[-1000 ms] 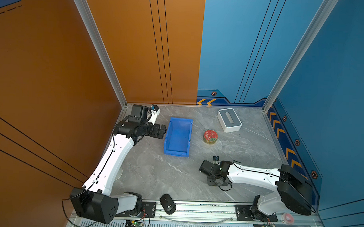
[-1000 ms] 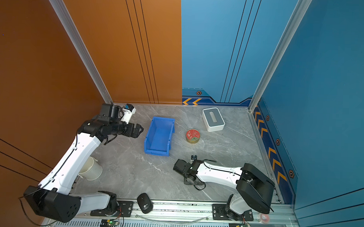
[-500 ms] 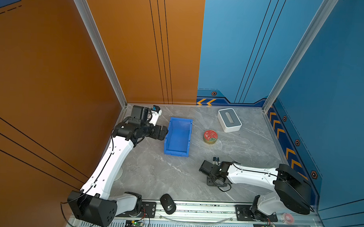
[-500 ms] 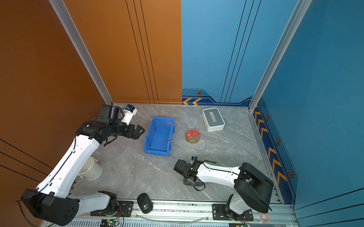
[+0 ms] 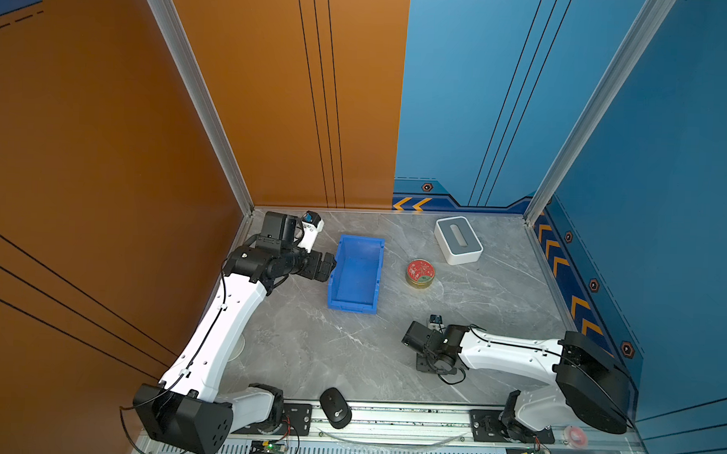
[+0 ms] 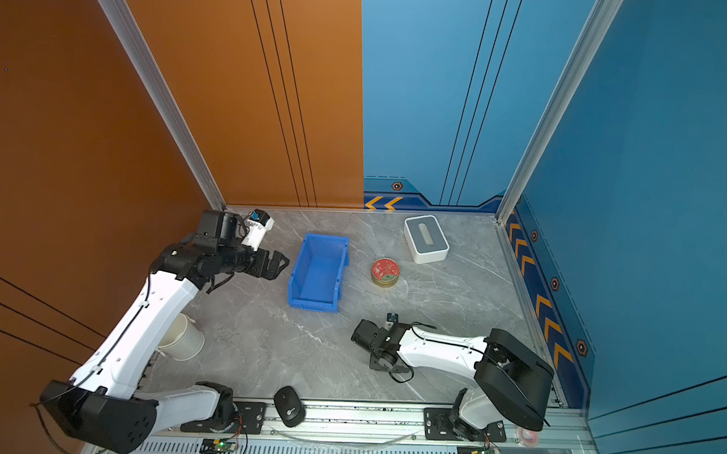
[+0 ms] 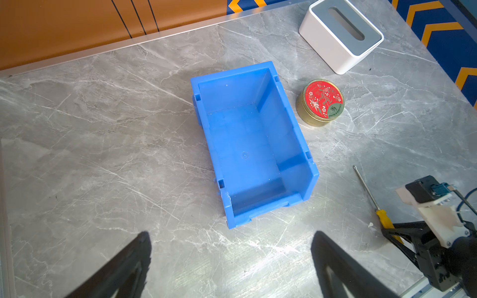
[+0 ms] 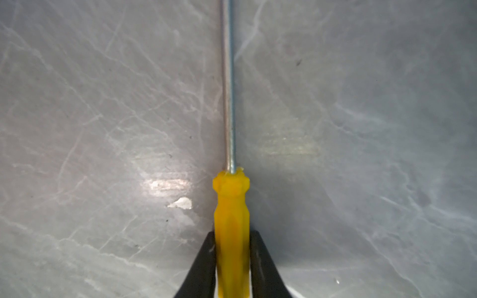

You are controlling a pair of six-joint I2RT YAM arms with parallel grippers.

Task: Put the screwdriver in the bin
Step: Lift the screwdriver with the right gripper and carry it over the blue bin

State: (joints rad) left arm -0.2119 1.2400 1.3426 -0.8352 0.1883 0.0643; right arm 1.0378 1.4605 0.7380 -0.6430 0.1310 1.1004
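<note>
1. We see the bin (image 7: 247, 144) as smooth bright blue plastic: rectangular, with tapered walls, a notched rim and one low front wall.
2. The screwdriver (image 8: 231, 206) has a faceted, translucent yellow plastic handle and a thin round grey metal shaft. It lies on the tabletop (image 7: 103, 129), a glossy grey marble-patterned surface, outside the bin and off the corner of its low front wall.
3. The right gripper (image 8: 232, 234) has its black tapered jaws clamped on the yellow handle from both sides.
4. The left gripper (image 7: 231, 233) hangs by the bin's other long wall, jaws wide apart.
5. On the bin's screwdriver side stands a round tin (image 7: 321, 102), gold-walled with a red patterned lid. Beyond it is a white box (image 7: 340, 33) with rounded corners and a grey slotted top.
6. Only the wrist views show the screwdriver; in both top views the right arm hides it.
7. In a top view a white cup (image 6: 181, 338) shows beside the left arm, well apart from the bin.
</note>
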